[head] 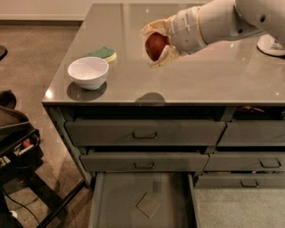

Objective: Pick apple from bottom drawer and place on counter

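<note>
This looks like a kitchen-style workspace rather than a lived-in home kitchen. A glossy grey-brown counter [200,80] forms an island, with a white bowl [88,72] and a green-and-yellow sponge [103,53] on it, the usual washing-up things. Below it run 3 tiers of grey drawer fronts [144,132] with small pull handles, and the bottom drawer [118,196] stands open. The floor [35,58] is bare and brownish, meeting a plain pale wall [40,9]. A dark bag [13,129] sits on a black frame at the left. The robot's gripper [150,48] hangs above the counter holding the apple [156,44], which gives the room a test-lab feel.
</note>
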{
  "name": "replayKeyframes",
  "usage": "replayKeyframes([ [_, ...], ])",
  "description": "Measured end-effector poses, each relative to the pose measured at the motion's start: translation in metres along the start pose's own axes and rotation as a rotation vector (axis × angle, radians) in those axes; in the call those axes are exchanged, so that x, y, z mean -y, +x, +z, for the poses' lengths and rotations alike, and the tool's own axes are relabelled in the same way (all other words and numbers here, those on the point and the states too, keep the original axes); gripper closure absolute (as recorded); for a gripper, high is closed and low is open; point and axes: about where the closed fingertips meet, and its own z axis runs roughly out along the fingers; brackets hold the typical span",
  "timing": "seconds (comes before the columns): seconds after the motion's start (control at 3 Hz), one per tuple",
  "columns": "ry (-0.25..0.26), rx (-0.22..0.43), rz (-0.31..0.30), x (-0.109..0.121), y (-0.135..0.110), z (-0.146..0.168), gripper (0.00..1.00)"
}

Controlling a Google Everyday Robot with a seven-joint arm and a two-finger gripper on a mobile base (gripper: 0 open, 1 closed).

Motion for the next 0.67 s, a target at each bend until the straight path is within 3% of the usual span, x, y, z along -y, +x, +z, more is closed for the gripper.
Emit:
replayKeyframes([
  [0.33, -0.016, 0.004, 0.008, -0.01, 0.016, 0.009, 1.0],
  [0.67, -0.056, 0.062, -0.014, -0.005, 0.045, 0.043, 1.0],
])
